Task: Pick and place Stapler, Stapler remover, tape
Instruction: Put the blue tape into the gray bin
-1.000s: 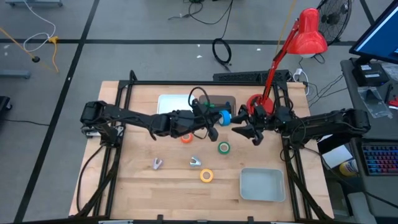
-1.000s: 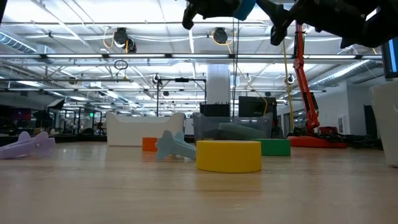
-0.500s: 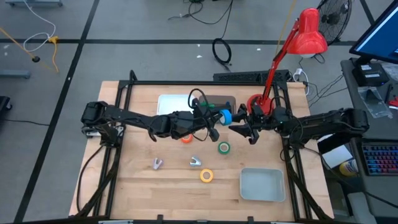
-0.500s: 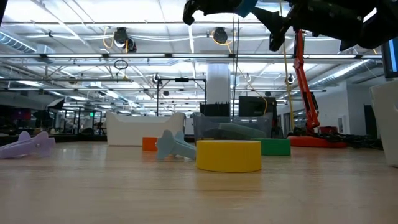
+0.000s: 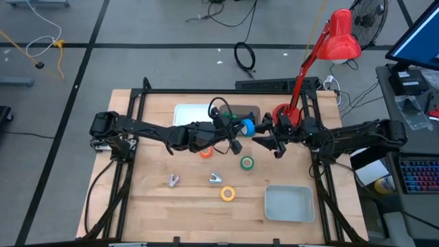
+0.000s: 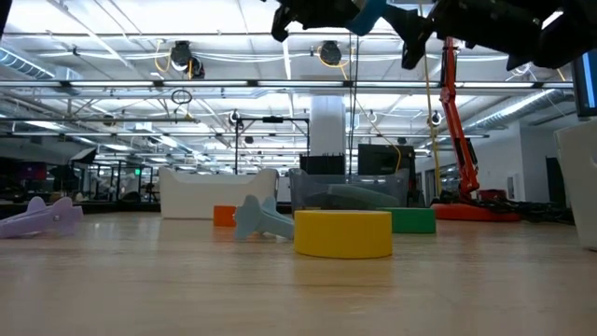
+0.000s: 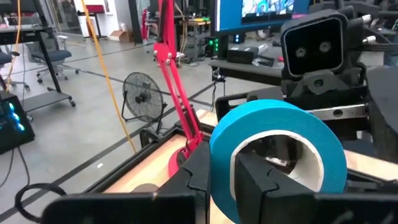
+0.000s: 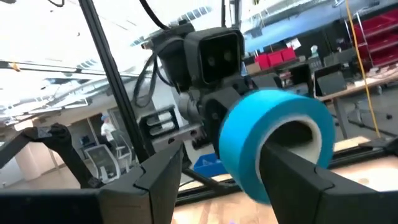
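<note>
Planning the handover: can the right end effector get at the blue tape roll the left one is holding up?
Probably yes. The right end effector is open, its fingers flanking the blue tape roll, which the left end effector pinches through its core above the table.

No readable text in any view.
The monitor screen (image 7: 264, 9) at the upper right of the left wrist view shows bright shapes, but nothing on it can be made out as letters or numbers.
</note>
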Motion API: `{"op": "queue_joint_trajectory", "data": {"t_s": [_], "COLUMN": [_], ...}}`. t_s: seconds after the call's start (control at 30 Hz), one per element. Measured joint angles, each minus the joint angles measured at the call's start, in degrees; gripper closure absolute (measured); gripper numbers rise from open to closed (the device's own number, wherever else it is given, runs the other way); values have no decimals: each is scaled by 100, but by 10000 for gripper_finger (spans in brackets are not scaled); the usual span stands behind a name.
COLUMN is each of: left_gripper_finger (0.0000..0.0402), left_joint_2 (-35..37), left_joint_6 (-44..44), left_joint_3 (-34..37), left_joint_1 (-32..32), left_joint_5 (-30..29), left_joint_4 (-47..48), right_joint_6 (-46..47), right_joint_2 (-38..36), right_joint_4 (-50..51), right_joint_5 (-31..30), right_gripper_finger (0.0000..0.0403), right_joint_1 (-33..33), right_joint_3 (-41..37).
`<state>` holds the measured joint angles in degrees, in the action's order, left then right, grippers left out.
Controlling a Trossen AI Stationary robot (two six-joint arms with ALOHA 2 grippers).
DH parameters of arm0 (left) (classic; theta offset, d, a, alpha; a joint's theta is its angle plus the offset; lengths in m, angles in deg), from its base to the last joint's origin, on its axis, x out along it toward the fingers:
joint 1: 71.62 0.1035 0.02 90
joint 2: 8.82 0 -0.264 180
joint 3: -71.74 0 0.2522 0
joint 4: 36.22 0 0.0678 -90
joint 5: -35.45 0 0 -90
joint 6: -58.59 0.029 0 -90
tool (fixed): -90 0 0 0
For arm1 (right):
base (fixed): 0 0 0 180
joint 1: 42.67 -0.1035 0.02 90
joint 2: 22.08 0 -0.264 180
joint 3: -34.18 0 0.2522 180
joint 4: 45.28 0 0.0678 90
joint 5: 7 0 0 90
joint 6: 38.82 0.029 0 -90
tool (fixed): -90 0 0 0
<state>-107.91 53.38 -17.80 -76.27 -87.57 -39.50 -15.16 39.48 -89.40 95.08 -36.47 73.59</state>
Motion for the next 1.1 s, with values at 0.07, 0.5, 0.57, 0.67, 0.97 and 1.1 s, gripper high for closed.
{"op": "queue_joint_trajectory", "data": {"t_s": [0.07, 0.5, 0.57, 0.67, 0.97, 1.1], "left_gripper_finger": [367, 367, 367, 367, 367, 346], "left_joint_2": [0, -9, -9, -9, -9, -9], "left_joint_6": [-2, -76, -140, -162, -348, -311], "left_joint_3": [-8, -8, -6, -4, 1, 1], "left_joint_1": [0, 34, 60, 68, 68, 72], "left_joint_5": [-6, 122, 228, 297, 518, 516], "left_joint_4": [42, 29, 27, 37, 71, 82], "right_joint_6": [-85, -210, -210, -210, -362, -333], "right_joint_2": [4, 1, 10, 30, 28, 30], "right_joint_4": [160, 594, 589, 592, 545, 546], "right_joint_5": [2, -10, -13, -16, 304, 308], "right_gripper_finger": [202, 233, 254, 292, 367, 367], "right_joint_1": [0, -139, -140, -140, -142, -144], "right_joint_3": [89, 206, 206, 206, 206, 206]}}
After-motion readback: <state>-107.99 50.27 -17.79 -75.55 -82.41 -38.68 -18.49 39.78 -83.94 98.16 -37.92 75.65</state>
